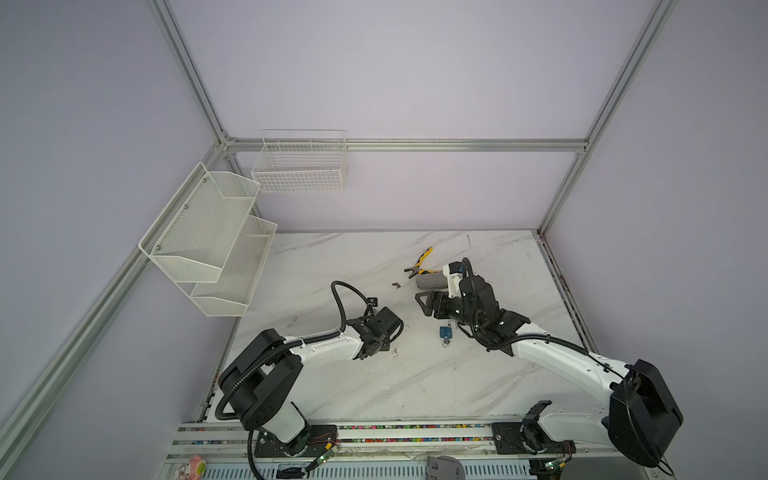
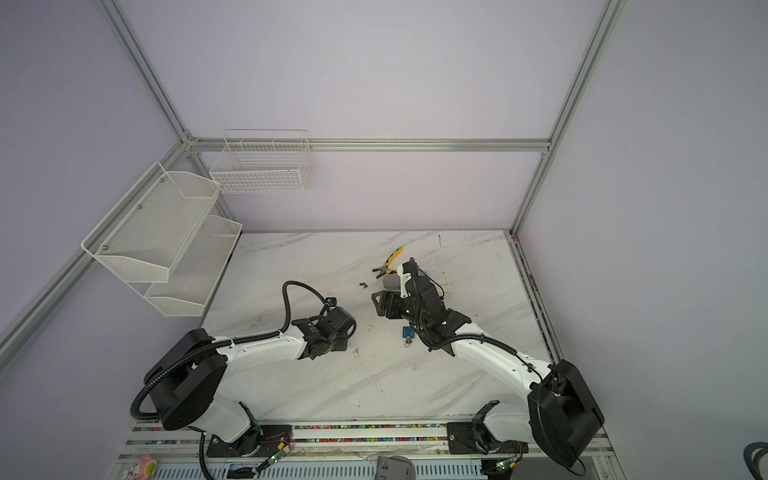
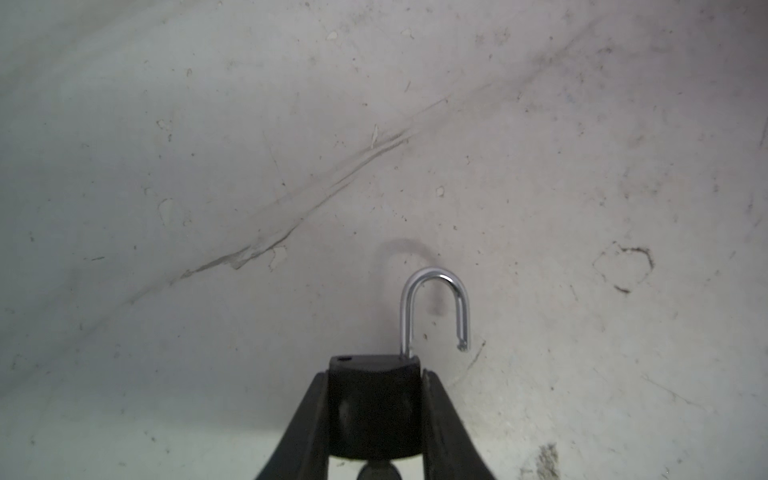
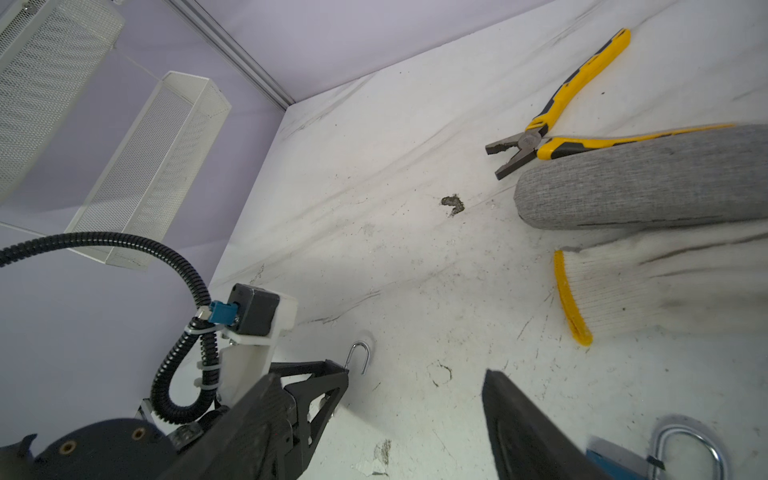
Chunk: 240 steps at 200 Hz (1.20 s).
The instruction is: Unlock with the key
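Padlock [image 3: 374, 407], black-bodied, pinched across its sides between the jaws of the left gripper [image 3: 374, 376], low over the marble-patterned worktop [image 1: 374, 395] near its middle. Its steel shackle [image 3: 434, 276] is unlatched: one leg sits in the body, while the other ends free in the air, clear of its socket hole. Whether a key sits in the underside of the body cannot be told, as that end is hidden between the jaws.

The right gripper [image 1: 422, 304], jaws spread wide and holding nothing, hangs above the worktop a little nearer the far edge than the padlock and well apart from it. Under the right arm's wrist, toward the right edge, a small blue item [image 1: 445, 332] with a metal loop lies on the bare worktop. It is another padlock.

Toward the far edge lie yellow-handled pliers [image 4: 552, 120], mouth open, one handle running along a grey fabric roll [image 4: 644, 183]. Just beside the roll lies a white knit glove [image 4: 665, 282] with a yellow cuff.

A two-tier white mesh shelf [image 1: 208, 237] hangs on the left wall, and a white wire basket [image 1: 299, 166] on the back wall.
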Available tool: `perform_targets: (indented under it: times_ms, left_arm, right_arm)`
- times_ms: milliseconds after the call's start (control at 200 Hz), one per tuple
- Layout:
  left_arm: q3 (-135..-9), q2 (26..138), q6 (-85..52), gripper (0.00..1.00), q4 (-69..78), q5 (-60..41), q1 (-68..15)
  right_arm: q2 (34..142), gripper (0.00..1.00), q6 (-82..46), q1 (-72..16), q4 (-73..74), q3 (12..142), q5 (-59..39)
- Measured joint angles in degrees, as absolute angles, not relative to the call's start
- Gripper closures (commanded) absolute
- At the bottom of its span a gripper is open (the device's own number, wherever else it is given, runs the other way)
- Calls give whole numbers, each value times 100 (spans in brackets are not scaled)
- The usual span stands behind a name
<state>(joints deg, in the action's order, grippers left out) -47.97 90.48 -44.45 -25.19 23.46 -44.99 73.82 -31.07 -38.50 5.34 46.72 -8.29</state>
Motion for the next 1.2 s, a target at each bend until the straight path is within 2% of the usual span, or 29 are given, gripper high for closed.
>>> perform_targets:
  times_ms: [225, 280, 575, 655, 860, 985, 1065, 1095, 1200]
  left_arm:
    - [-4842, 9268, -4462, 100, -2587, 2290, -4466]
    - [-4851, 9268, -4462, 97, -2593, 2279, -4462]
    - [-4853, 9266, -4456, 65, -2598, 2270, -4407]
    - [-4853, 9251, -4447, 59, -2611, 2257, -4383]
    - [-4853, 8831, -4381, 38, -2648, 2226, -4320]
    - [-4853, 8335, -4259, 18, -2670, 2274, -4244]
    - [-4860, 7878, -4080, 6, -2705, 2405, -4115]
    - [-4866, 7719, -4027, 1, -2709, 2462, -4042]
    - [-4886, 7177, -3905, 0, -2692, 2808, -3645]
  right_arm:
    - [7384, 22, -3105, -3817, 567, 4670, -790]
    - [7384, 22, -3105, -3813, 576, 4670, -788]
    - [7384, 22, -3105, -3769, 582, 4670, -760]
    - [7384, 22, -3105, -3750, 582, 4670, -746]
    - [7380, 21, -3105, -3658, 572, 4694, -642]
    - [7269, 14, -3103, -3527, 521, 4777, -414]
    - [7057, 3, -3096, -3339, 486, 4845, -117]
    - [6954, 3, -3087, -3262, 486, 4860, 25]
    - [6499, 3, -3063, -2871, 495, 4869, 738]
